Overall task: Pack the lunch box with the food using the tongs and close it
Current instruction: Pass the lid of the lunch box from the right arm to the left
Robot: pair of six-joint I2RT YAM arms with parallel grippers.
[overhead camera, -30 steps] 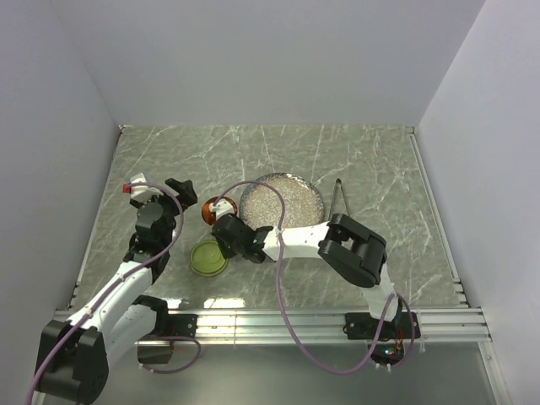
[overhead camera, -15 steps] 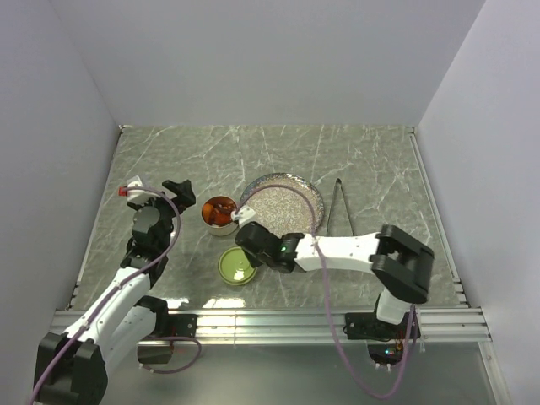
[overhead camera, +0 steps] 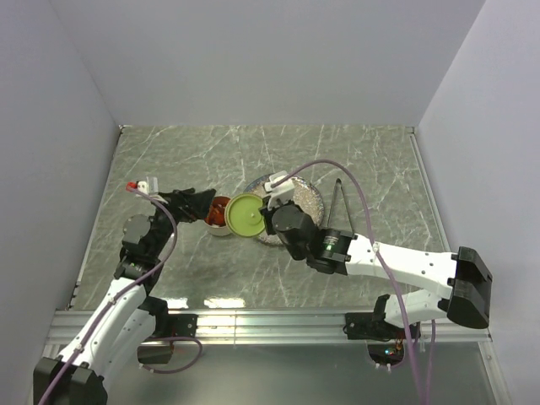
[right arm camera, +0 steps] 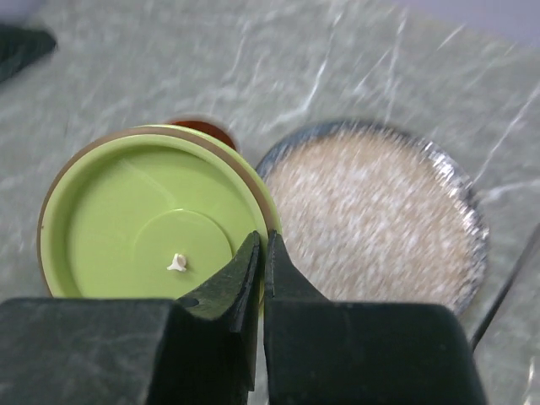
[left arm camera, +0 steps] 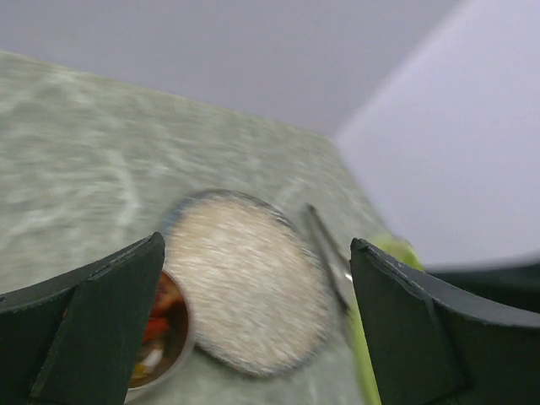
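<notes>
The lunch box (overhead camera: pixel 216 221), a small steel tin, stands left of the plate with the food (overhead camera: pixel 217 211) inside it. In the left wrist view the lunch box (left arm camera: pixel 173 359) shows orange and brown food (left arm camera: pixel 162 310). My right gripper (overhead camera: pixel 263 213) is shut on the rim of the olive-green lid (overhead camera: pixel 244 213) and holds it tilted, just right of the tin and partly over it. The right wrist view has this gripper (right arm camera: pixel 264 246) pinching the lid (right arm camera: pixel 143 228), the tin (right arm camera: pixel 201 126) peeking out behind. My left gripper (overhead camera: pixel 201 205) stands open, empty, at the tin's left. The tongs (overhead camera: pixel 340 207) lie right of the plate.
The wide speckled grey plate (overhead camera: pixel 302 196) sits at the table's middle, partly under my right arm; it also fills the space between my left fingers (left arm camera: pixel 245 278). Walls close the back and both sides. A metal rail (overhead camera: pixel 270 322) runs along the near edge.
My right gripper has lifted the green lid from the table in front of the tin and carried it up beside the tin. The left gripper has swung right, toward the tin.
</notes>
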